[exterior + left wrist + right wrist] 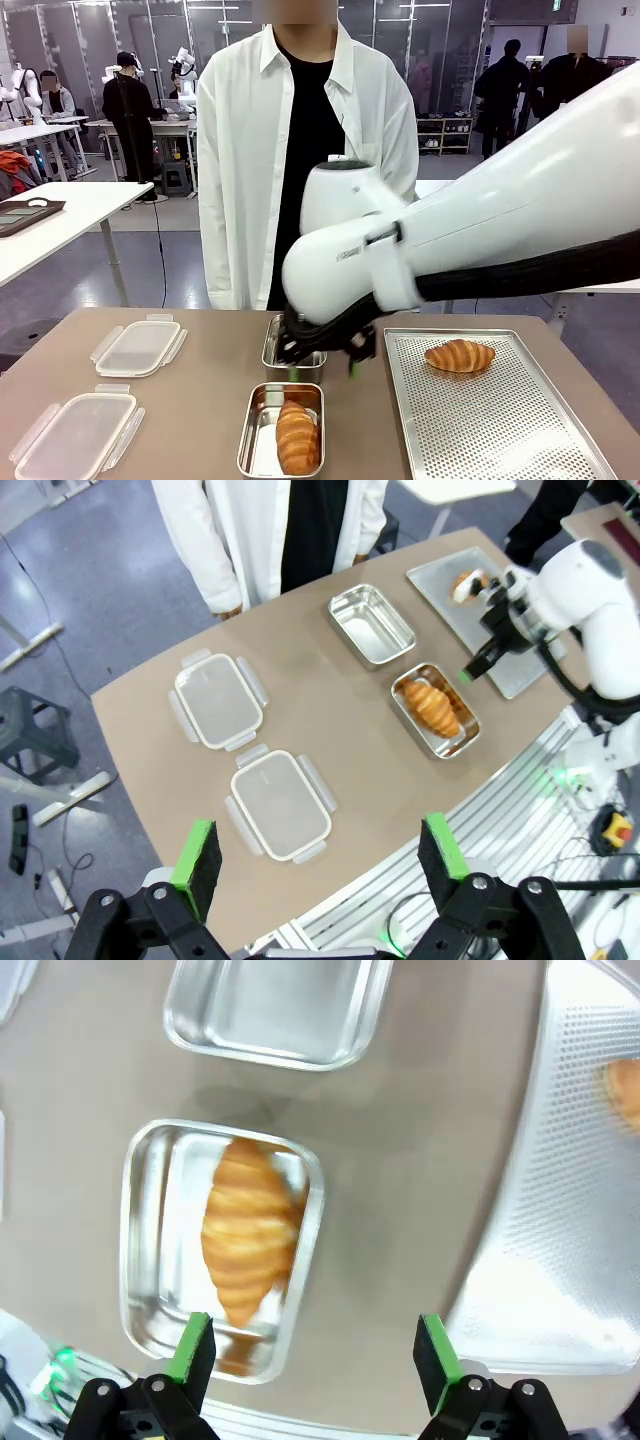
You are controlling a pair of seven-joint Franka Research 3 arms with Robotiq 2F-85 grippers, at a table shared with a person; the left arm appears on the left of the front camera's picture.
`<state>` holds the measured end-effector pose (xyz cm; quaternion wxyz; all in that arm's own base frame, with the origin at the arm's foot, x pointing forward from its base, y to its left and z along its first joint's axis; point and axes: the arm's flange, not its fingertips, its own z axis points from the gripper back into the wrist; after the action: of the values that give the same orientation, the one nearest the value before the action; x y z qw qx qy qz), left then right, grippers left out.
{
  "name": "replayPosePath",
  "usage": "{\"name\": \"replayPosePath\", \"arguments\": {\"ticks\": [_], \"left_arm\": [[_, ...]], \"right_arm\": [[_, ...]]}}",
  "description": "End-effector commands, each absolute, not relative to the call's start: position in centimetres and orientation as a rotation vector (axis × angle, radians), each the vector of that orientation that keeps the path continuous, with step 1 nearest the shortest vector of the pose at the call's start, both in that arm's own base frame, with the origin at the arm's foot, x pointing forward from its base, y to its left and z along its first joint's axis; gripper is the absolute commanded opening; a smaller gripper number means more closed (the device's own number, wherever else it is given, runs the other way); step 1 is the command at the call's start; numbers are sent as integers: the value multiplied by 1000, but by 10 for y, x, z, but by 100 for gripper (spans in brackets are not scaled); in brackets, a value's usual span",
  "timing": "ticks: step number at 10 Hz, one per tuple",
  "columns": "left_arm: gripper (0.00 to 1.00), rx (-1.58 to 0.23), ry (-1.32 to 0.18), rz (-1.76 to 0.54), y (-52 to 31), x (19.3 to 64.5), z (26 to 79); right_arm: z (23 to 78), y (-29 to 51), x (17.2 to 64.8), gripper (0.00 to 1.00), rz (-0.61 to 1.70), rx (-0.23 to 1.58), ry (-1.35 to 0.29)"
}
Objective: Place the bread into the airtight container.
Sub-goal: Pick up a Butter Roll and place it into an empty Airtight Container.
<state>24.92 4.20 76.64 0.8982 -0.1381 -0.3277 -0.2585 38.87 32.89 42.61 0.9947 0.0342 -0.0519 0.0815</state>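
Bread: one croissant (297,436) lies lengthwise inside the steel container (255,450) just left of the tray (500,420), apparently already home.
Waiting: a second croissant (459,355) rests at the tray's far end, likely next in line.
Robot's right: the right gripper (315,1350) hovers above the table (200,400) by the tray's left edge, fingers spread wide and holding nothing, seemingly free for another pick.
Robot's left: the left gripper (320,855) hangs high, well back from the tray, fingers spread and empty, out of the way.
Spare: an empty container (372,625) sits off the tray's far left corner, open to receive bread.
Covers: two clear lids (138,347) lie well left of the tray, set aside so both containers stay open.
Onlooker: a person (300,150) in a white shirt stands beyond the tray, not reaching in.
Writing: no brand or label can be read, and a small mark on the white casing above the right gripper is too blurred.
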Motion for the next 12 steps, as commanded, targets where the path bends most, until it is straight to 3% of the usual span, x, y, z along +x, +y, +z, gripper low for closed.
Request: {"name": "replayPosePath", "arguments": {"ticks": [1,5,8,10,12], "left_arm": [[100,-283,-681,-553,42,249,768],[100,-283,-681,-553,42,249,768],[100,-283,-681,-553,42,249,768],[100,-283,-681,-553,42,249,768],[100,-283,-681,-553,42,249,768]], "right_arm": [[459,245,389,100,316,53,-112],[501,105,421,100,435,18,-187],[514,44,447,100,518,23,-204],[503,33,476,100,758,24,-219],[481,46,517,100,847,236,-235]]}}
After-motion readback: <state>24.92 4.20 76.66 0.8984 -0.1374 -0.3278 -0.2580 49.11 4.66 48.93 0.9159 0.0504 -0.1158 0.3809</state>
